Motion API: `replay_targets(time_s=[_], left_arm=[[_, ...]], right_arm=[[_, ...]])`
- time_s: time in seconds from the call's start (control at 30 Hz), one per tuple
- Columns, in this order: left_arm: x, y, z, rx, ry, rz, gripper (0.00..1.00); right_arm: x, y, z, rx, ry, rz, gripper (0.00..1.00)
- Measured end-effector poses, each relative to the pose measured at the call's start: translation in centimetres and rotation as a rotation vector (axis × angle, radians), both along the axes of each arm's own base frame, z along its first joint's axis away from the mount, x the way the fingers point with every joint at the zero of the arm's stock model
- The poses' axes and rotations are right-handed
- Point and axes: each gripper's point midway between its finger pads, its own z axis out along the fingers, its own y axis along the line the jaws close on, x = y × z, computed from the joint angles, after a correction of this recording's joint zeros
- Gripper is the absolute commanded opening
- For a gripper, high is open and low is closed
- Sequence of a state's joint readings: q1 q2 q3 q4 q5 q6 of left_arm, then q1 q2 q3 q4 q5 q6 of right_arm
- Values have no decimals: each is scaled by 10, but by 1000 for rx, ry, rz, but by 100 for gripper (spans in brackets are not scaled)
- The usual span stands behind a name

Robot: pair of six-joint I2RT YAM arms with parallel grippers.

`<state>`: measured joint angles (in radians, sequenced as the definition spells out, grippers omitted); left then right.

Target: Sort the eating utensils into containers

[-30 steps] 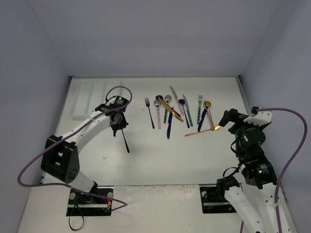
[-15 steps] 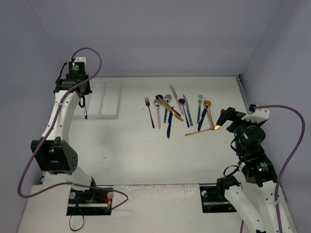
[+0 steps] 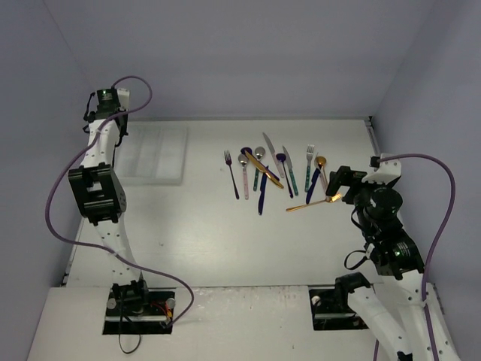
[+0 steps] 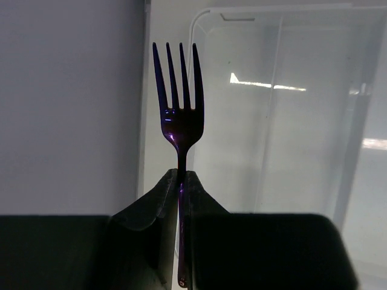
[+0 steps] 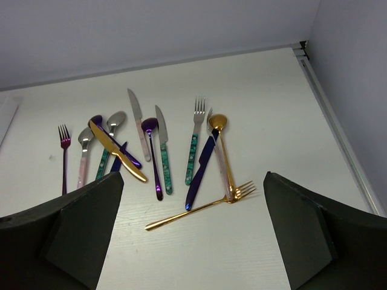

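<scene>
We log the left gripper (image 4: 179,181) clamped tight on the handle of a dark purple fork (image 4: 179,118), tines pointing away from the wrist camera. A second ago this arm hung over mid-table with the fork dangling. It has since swung to the far left corner, by the white tray (image 3: 161,154).

In the wrist view the fork lines up with the tray's left rim, and the compartments run away to its right. We can't tell whether the tines are over the first compartment or just outside it. We judge that the carry is nearly done and the release is not. The fork likely needs a nudge right before the jaws part, or it could land on the rim.

The tray looks empty in both views. The remaining utensils (image 3: 263,169) lie mid-table where they were, bunched and partly overlapping.

The gold fork (image 5: 199,207) lies crosswise at the near edge of the pile. The right gripper (image 5: 192,232) has its jaws spread fully and holds nothing. It has edged in toward that fork, probably its next pick.
</scene>
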<state>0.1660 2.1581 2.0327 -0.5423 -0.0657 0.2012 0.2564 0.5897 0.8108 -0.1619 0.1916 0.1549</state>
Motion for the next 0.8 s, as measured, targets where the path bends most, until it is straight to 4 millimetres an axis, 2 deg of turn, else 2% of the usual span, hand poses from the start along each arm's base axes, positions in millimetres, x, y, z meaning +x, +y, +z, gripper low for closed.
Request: replay_targets(time_s=[0.23,0.37,0.4,0.5,0.7,0.8], left_arm=[[12,5,-71,-11,88,2,0],[15,4,-93,-20,107,-3,2],[15,4,-96,-22,109,-3,9],[18,3,-96,-26,96,0,41],[20,4,-93,-46,71,43,67],[13,-1,-83,-65,53,70,77]], right_arm=[[6,4,-10,-11,40,16,100],[9,7,-15,-18,58,32,100],[9,8,-16,-18,61,36,100],[9,10,-18,-19,70,49,100],[13,15,-28,-25,111,66,100],[20,18,-39,-30,159,71,100]])
